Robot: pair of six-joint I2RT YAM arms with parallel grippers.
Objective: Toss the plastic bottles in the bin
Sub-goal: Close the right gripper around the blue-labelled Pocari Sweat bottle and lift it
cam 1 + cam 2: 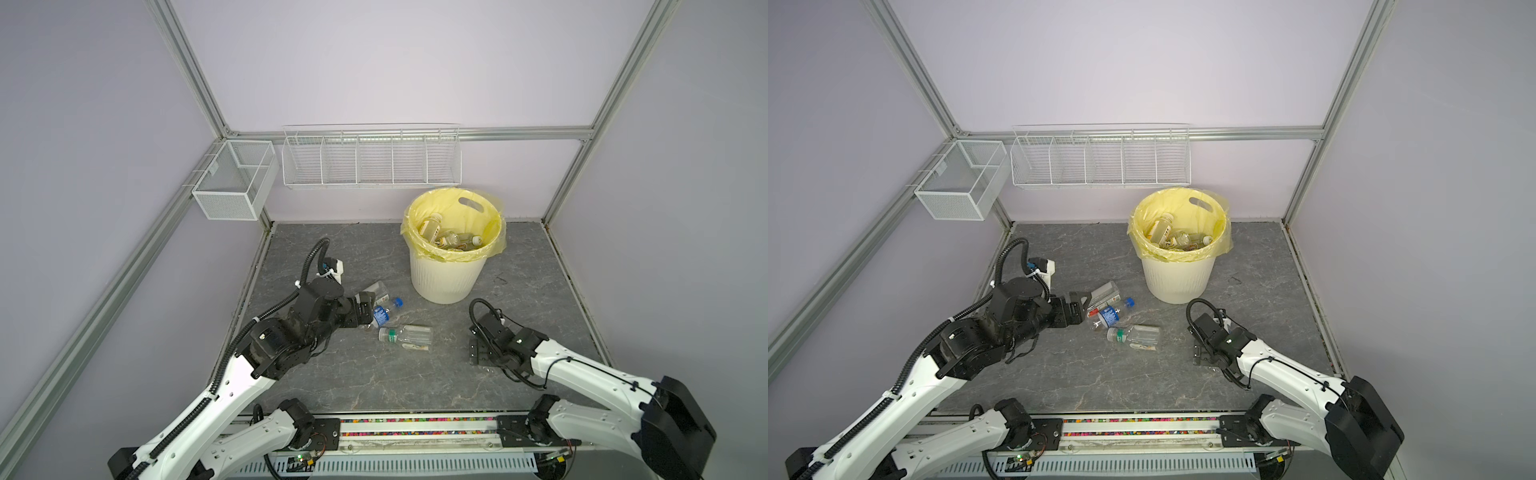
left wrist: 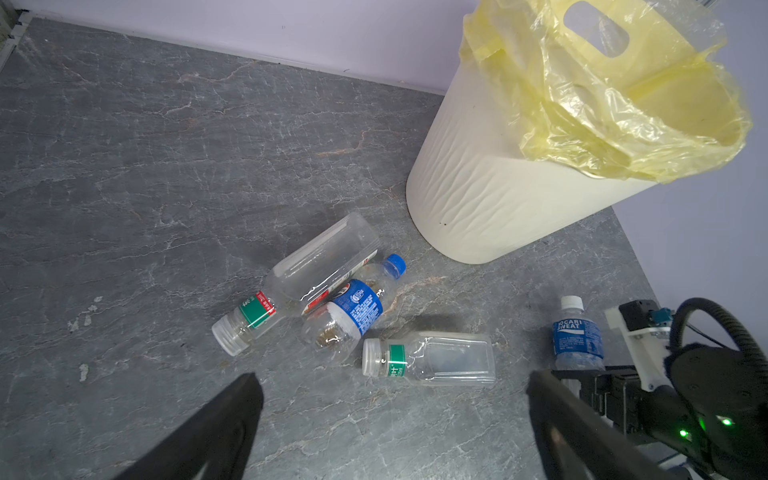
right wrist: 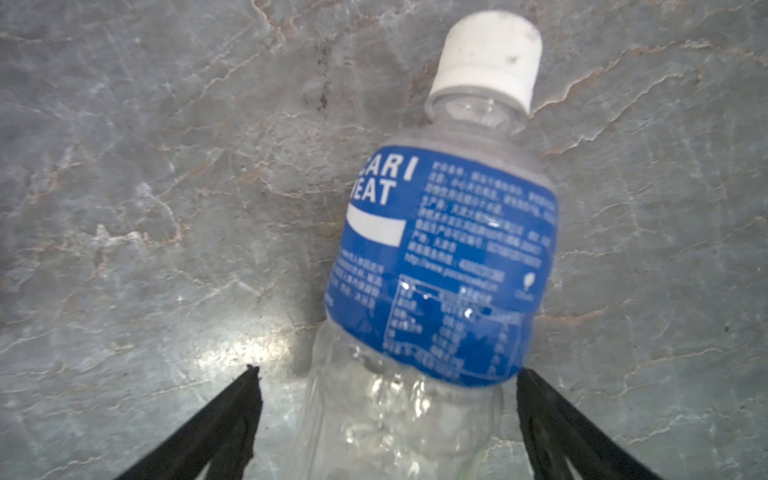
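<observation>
The cream ribbed bin [image 1: 446,274] with a yellow liner stands at the back right of the floor and holds several plastic bottles [image 1: 451,239]. Three bottles lie left of it: a clear one with a red-green label [image 2: 299,282], a blue-capped one with a blue label [image 2: 357,307], and a squarish clear one with a green band [image 2: 432,359]. My left gripper [image 1: 368,309] is open beside this group, with nothing between its fingers. My right gripper [image 3: 386,374] is open around a blue-labelled, white-capped bottle [image 3: 440,257], with a gap at one finger. In both top views this bottle is hidden under the gripper [image 1: 476,353].
A long white wire basket [image 1: 372,162] hangs on the back wall, and a mesh basket [image 1: 232,183] hangs on the left frame. Aluminium posts and lilac walls enclose the grey marbled floor [image 1: 374,374]. The arms' base rail [image 1: 415,432] runs along the front edge.
</observation>
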